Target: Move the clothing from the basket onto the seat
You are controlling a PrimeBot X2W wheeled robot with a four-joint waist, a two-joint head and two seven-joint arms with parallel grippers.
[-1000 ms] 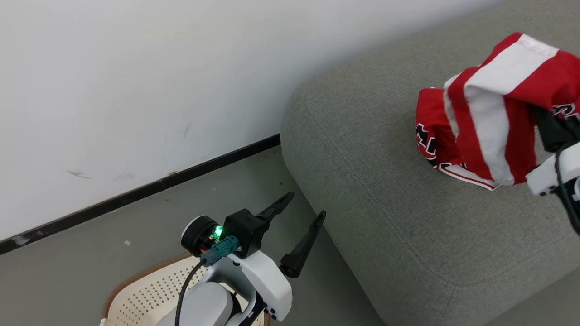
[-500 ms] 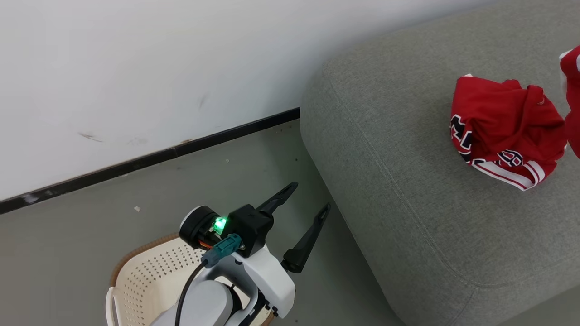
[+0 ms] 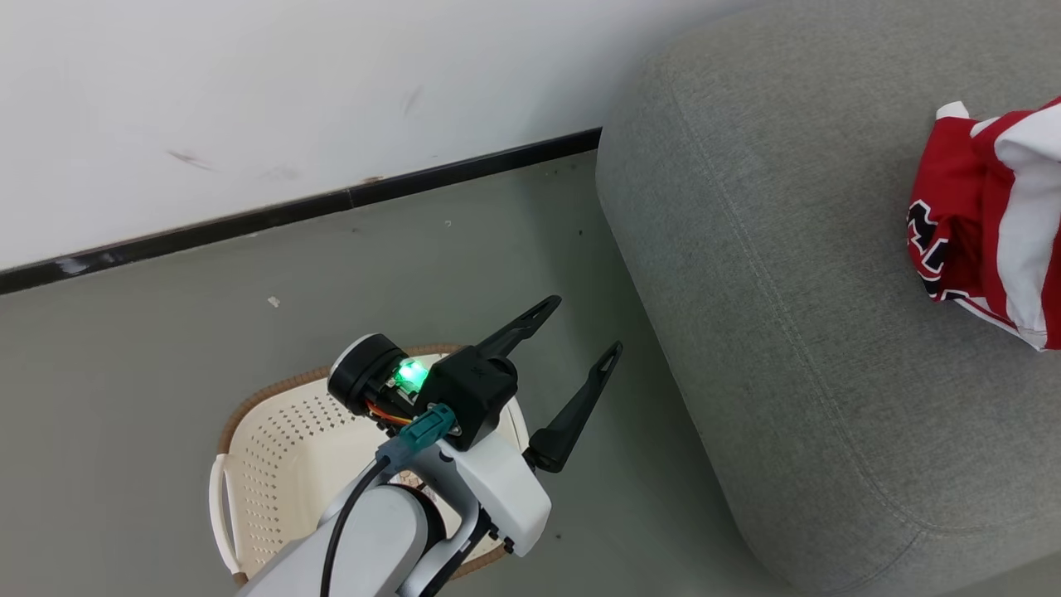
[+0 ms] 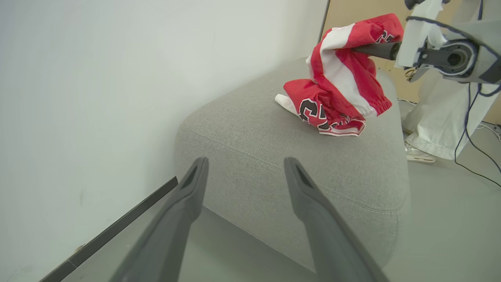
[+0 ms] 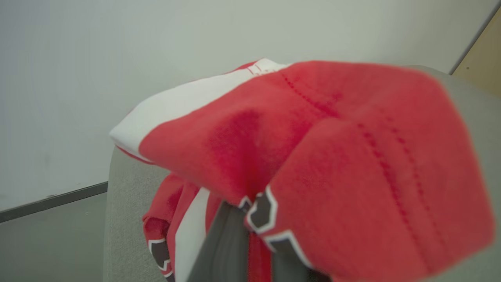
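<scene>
Left gripper [image 3: 582, 325] — I am holding it wide by the basket [image 3: 273, 388], lower left, floor [image 3: 630, 497] separating basket from seat [image 3: 787, 332] edge; right gripper [image 4: 364, 49] is pinching the clothing [image 4: 336, 78], draping onto the seat — lettering unreadable.

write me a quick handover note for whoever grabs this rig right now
Left gripper: jaws open, empty, over the basket's far rim, beside the seat.
Right gripper: jaws shut on a red-and-white garment, held up over the seat.
Second garment lies crumpled on the seat, beneath the held one.
Done: the part of the basket in sight holds no clothing; the left arm hides the rest.
Left: lower and release the held garment onto the seat, then check the basket's hidden part.
</scene>
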